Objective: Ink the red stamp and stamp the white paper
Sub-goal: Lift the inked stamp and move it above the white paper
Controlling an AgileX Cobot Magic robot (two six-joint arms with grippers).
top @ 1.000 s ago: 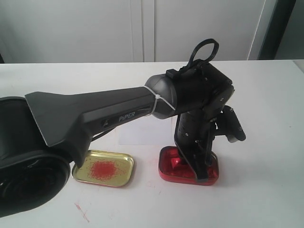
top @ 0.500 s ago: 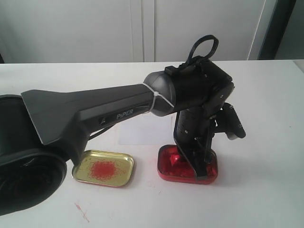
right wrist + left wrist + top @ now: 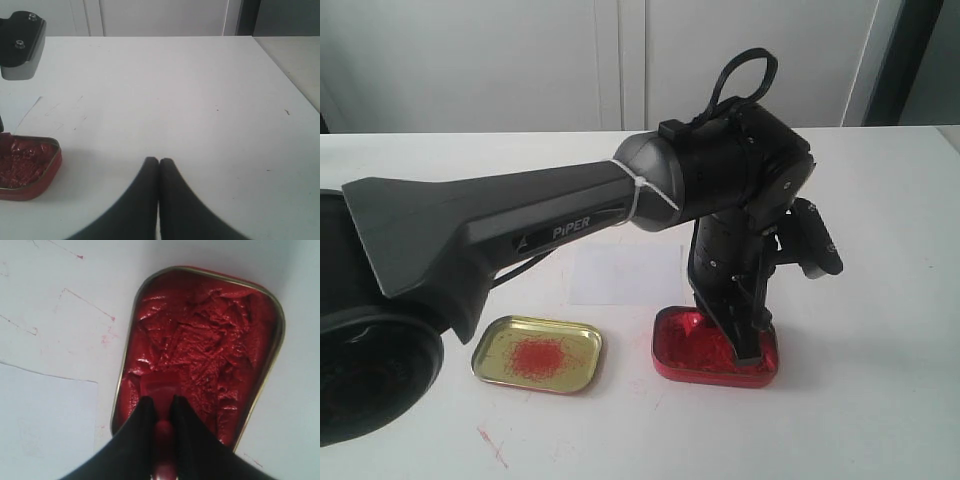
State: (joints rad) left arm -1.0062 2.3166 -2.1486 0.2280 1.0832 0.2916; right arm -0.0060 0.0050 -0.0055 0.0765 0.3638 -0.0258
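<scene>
My left gripper (image 3: 161,402) is shut on the red stamp (image 3: 161,387), whose square foot is over the red paste of the red tin (image 3: 252,345). In the exterior view the left gripper (image 3: 735,335) stands upright over the red tin (image 3: 700,355), and the stamp is partly hidden behind the fingers there. The white paper (image 3: 620,272) lies flat just behind the tin, partly under the arm; its corner shows in the left wrist view as the white paper (image 3: 45,425). My right gripper (image 3: 159,162) is shut on nothing, high over bare table to the right of the tin.
A shallow gold lid (image 3: 538,353) with red smears lies left of the red tin. The left arm (image 3: 520,235) spans the left half of the table. Faint red marks dot the table near the front edge (image 3: 492,447). White cabinets stand behind.
The left gripper has come up a little with the stamp, which is now above the paste.
</scene>
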